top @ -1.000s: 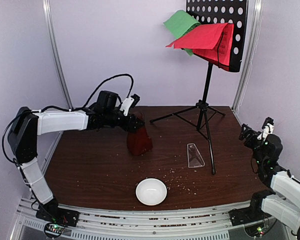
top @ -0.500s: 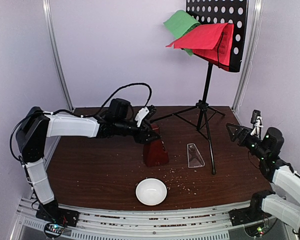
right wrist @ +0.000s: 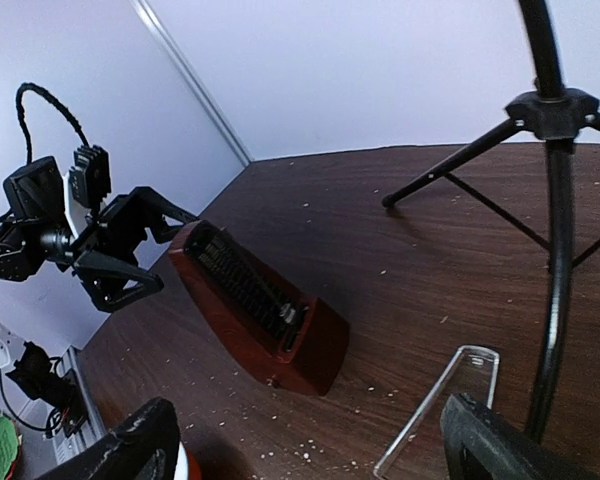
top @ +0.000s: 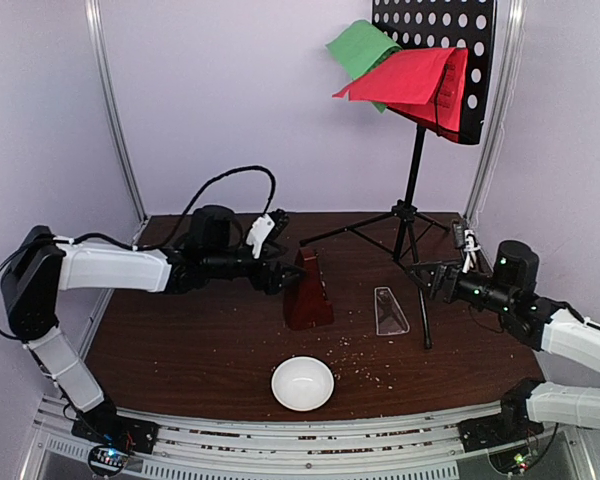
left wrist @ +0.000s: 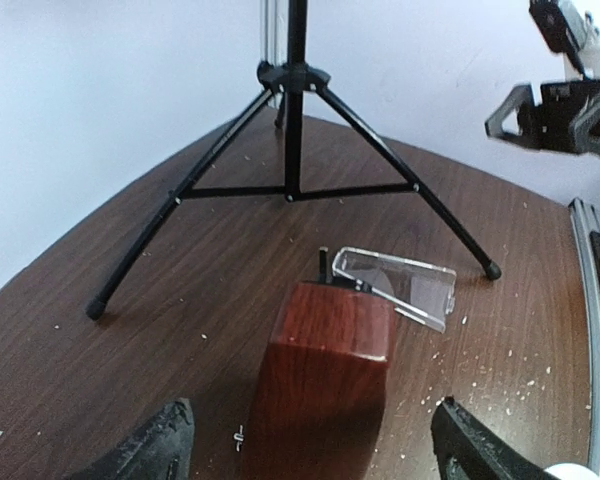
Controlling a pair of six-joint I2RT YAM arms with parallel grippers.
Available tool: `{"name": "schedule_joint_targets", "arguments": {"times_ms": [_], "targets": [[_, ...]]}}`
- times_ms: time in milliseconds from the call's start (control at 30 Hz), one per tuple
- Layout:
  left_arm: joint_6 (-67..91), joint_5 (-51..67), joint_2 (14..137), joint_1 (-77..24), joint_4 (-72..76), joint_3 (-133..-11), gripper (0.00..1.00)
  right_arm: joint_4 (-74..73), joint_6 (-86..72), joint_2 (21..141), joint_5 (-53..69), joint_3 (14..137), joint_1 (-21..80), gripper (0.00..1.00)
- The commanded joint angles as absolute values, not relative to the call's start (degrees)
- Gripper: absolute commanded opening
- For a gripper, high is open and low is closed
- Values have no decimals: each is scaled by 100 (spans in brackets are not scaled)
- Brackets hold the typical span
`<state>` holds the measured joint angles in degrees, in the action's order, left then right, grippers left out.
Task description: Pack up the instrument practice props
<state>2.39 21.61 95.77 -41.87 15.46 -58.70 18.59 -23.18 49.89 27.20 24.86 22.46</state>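
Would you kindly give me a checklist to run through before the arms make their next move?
1. Metronome upright on the table: ok.
2. Left gripper open, no grip on metronome: ok.
3. Right gripper open and empty: ok.
4. Clear cover lying flat, nothing on it: ok.
5. Gap between cover and the stand leg: ok.
6. Red sheet and green sheet off the stand: not ok, both on its desk.

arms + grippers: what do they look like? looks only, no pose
Both arms have white shells on the links and black joints and bases. The left arm has a long black cable looping above it; the right arm shows none. The left gripper and right gripper are black with triangular open-frame fingers.
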Motion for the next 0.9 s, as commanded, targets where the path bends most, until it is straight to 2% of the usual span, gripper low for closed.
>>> {"name": "schedule_joint_targets", "arguments": {"times_ms": [0, 200, 333, 433, 600, 867], "targets": [[1285, 1752, 8773, -4255, 2610, -5182, 85, 1644, -2468, 5326, 2087, 2775, 2906, 92], [2046, 1262, 8387, -4766, 1985, -4693, 76, 2094, -3144, 6540, 1326, 3043, 3475, 82], [2731, 1156, 8366, -5211, 1921, -4468, 68, 2685, -3410, 7207, 1378, 3127, 3582, 81], [3345, 1134, 8491, -5507, 2106, -4330, 66, 2822, -3524, 7556, 1319, 3209, 3627, 79], [4155, 1242, 8895, -5706, 2747, -4094, 64, 3033, -3732, 7582, 1244, 3094, 3656, 82], [4650, 1353, 9959, -5722, 3330, -4621, 59, 3129, -3700, 7199, 1077, 2872, 3656, 85]]}}
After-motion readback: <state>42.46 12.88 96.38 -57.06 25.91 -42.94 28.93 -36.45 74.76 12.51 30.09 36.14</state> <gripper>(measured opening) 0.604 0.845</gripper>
